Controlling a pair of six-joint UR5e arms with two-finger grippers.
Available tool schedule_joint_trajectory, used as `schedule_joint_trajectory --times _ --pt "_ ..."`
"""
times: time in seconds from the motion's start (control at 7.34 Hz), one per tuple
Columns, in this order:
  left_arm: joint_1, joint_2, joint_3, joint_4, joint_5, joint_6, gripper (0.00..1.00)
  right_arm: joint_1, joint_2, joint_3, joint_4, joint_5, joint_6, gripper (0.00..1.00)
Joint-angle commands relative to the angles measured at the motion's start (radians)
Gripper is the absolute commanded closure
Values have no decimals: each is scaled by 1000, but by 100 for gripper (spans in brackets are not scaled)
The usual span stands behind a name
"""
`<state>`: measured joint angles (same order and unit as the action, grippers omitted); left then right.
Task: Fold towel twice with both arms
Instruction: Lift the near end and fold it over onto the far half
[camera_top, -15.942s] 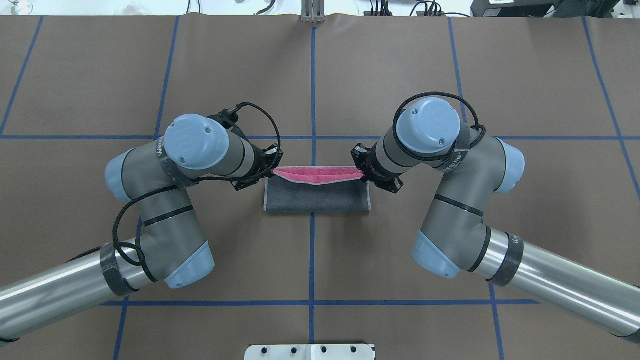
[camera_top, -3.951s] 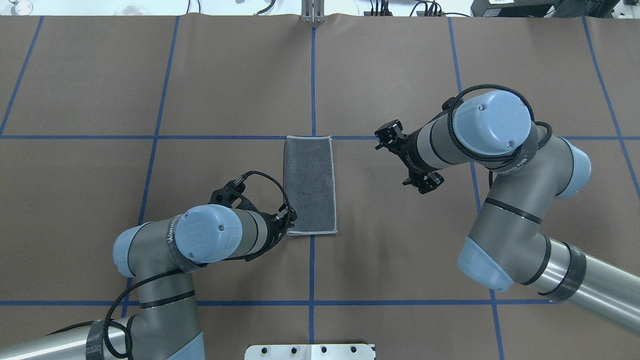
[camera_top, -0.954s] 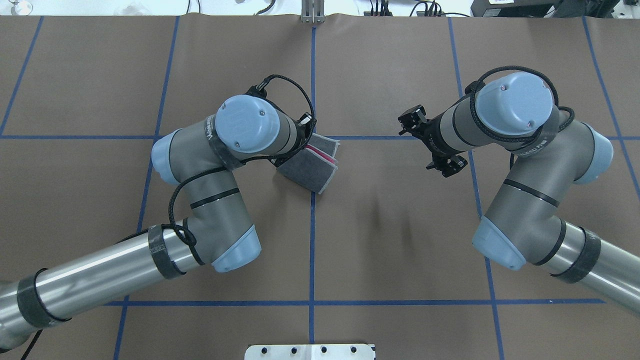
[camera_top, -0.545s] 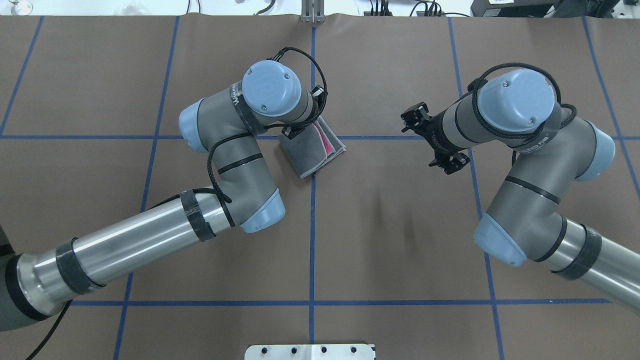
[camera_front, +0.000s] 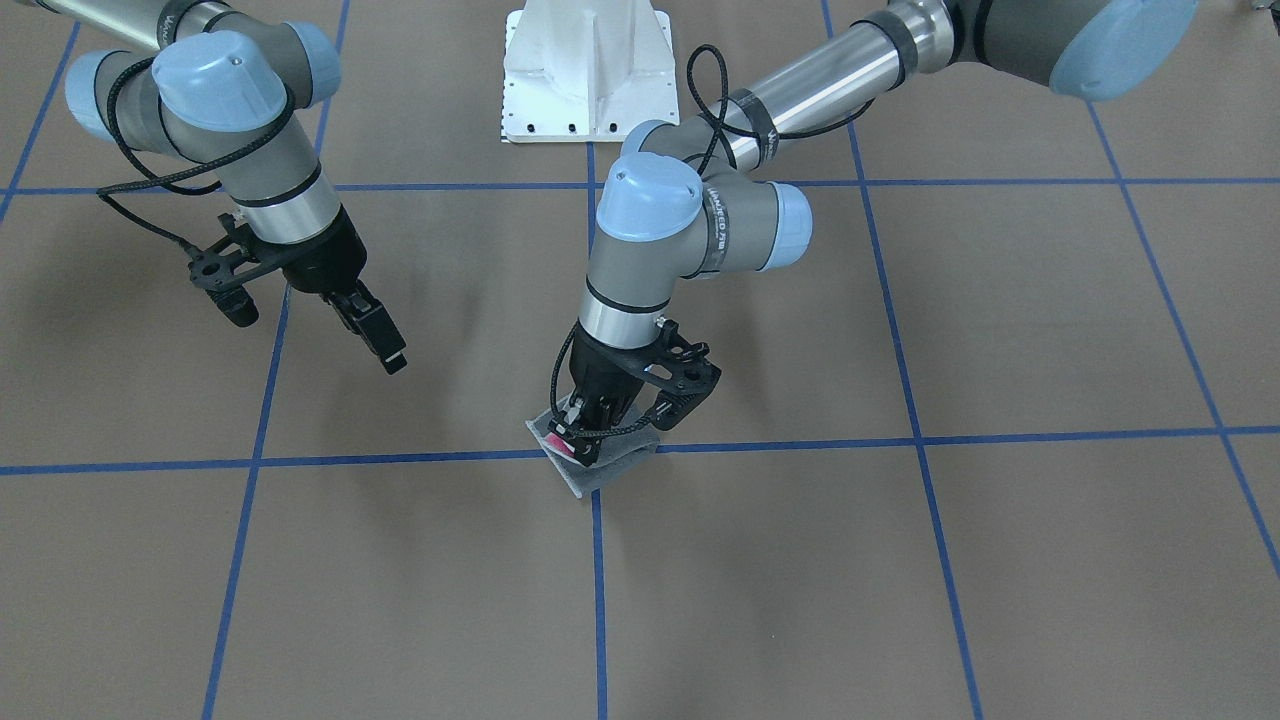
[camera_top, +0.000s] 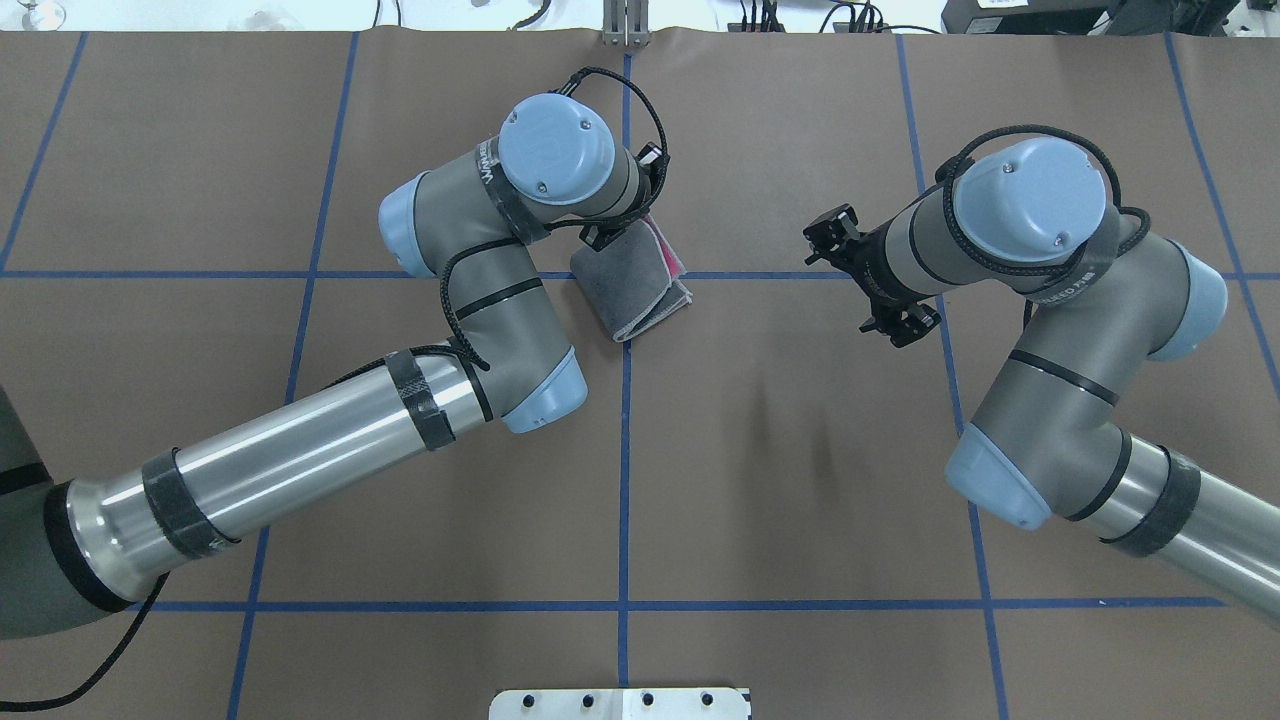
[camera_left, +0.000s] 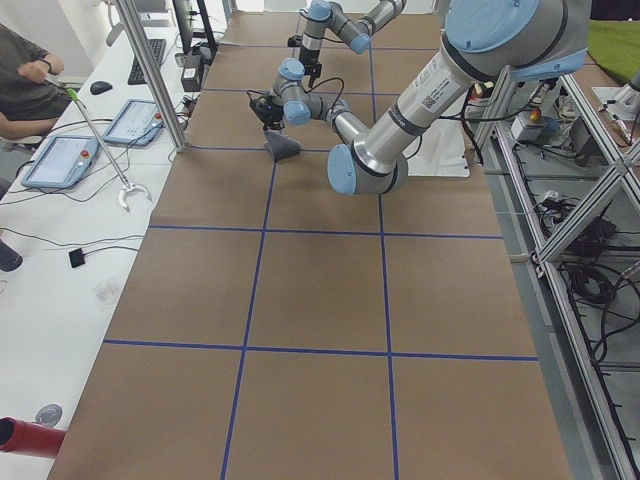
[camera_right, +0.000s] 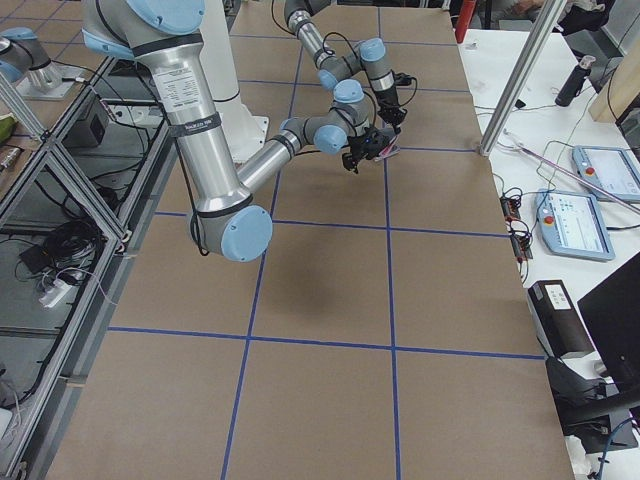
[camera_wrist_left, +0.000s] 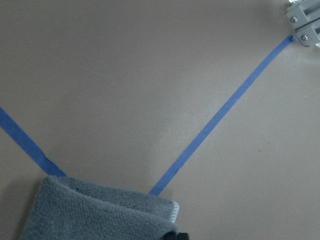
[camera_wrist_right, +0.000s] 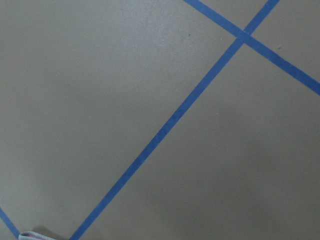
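The towel (camera_top: 632, 283) now lies as a small, thick grey packet with a sliver of pink showing between its layers, so both folds look to be in place; what seems left is for the left gripper (camera_front: 583, 428) to let go of the edge it pinches, and perhaps to press the top layer flat, since that edge looks slightly raised. The left jaws are closed on the towel's far edge. The right gripper (camera_front: 372, 337) hangs above bare tabletop (camera_top: 800, 480), well apart from the cloth, its jaws wide open and holding nothing. The packet sits near the middle of the tabletop's width, toward its far edge, on a crossing of blue tape lines (camera_top: 623, 480). Its slightly longer axis runs diagonally, skewed to the tabletop's edges, with the open layered edges facing the robot's right.
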<state>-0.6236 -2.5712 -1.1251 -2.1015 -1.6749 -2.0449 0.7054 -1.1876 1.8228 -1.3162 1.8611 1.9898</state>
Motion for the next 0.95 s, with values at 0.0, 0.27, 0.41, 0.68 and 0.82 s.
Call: schedule_joint_trajectory --times 0.0,0.27,0.41,0.68,0.82 --pt "1 -20 59 -41 1 0 100 -1 -1 -2 0 0 0 0" --pt "-4 -21 64 -45 1 34 0 -3 2 -17 5 -2 0 0" --pt "-22 -29 62 -45 0 35 0 -4 5 -20 3 -8 0 0" --pt "-83 -30 29 -38 -139 41 0 -7 35 -63 12 -14 1 0" --pt "-103 -24 -7 -31 -190 41 0 -7 93 -116 14 -16 3 0"
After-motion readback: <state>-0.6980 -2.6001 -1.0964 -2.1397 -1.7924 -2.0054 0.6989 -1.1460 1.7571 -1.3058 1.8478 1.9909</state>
